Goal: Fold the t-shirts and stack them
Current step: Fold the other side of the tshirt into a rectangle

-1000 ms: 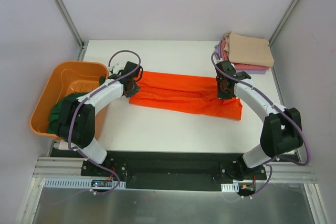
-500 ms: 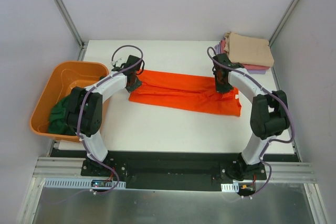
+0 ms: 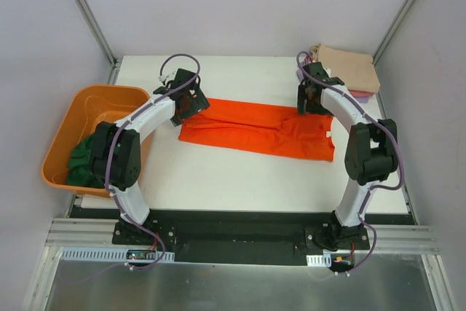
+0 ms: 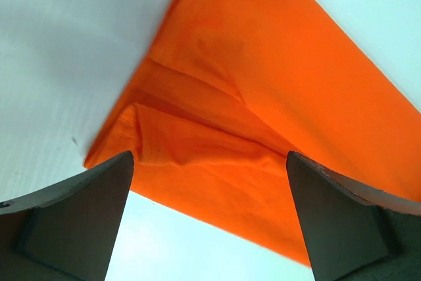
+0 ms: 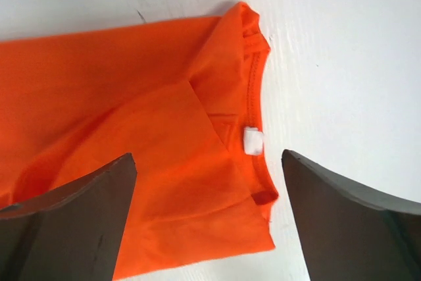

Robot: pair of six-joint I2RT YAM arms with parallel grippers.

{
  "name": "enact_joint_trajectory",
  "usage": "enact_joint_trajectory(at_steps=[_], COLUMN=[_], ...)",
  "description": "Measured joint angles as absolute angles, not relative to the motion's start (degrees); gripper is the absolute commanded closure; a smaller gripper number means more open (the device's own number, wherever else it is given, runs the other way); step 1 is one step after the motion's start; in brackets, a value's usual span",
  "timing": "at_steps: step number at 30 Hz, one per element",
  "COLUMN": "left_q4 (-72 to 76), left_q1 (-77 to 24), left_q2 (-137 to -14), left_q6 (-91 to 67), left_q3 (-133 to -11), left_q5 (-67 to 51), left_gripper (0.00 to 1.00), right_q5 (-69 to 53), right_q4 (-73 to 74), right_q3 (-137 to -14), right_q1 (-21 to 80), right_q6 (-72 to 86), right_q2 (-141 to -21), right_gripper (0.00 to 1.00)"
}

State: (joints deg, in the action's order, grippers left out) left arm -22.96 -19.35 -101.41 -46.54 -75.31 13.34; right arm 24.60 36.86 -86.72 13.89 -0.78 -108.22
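Orange t-shirt (image 3: 255, 127) lies lengthwise left-to-right, collar (image 5: 256, 90) rightward; left gripper (image 3: 194, 105) and right gripper (image 3: 307, 104) spread.

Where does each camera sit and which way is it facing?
Top external: above and behind the bases, facing down at the table; left arm and right arm show.
Left wrist: on that arm, faces down at the orange t-shirt's folded end; open left gripper shows.
Right wrist: likewise, faces down at its collar; open right gripper shows.
Shared: all three see that t-shirt.
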Motion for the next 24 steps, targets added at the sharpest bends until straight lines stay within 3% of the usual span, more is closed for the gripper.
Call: enact_joint_trajectory(at_steps=[6,11,16,24], left_q4=[-22.1,-21.3,-20.9,-20.4], left_q1=[-21.4,-23.0,-23.3,-22.6], left_q2=[-97.6,-96.2,-97.9,-105.3], left_q6=[-45.2,-44.2,-44.2,-43.9], left_q3=[-73.2,-70.4,-69.6,-73.4], left_q5=[7.4,4.0,2.9,4.4], left_gripper=[0.01,0.01,0.01,0.01], right_q5=[22.4,8.7,-1.0,-3.6], right_q4=[34.7,27.8,22.9,21.1], right_q3=[-76.2,-63.5,-58.1,-57.1], right_q1=[14.0,14.0,14.1,13.5], right_q6=[0.2,0.6,1.2,1.5], right_q2=[-97.5,-86.6,-86.9,-88.0], right_gripper=[0.04,0.04,0.04,0.04])
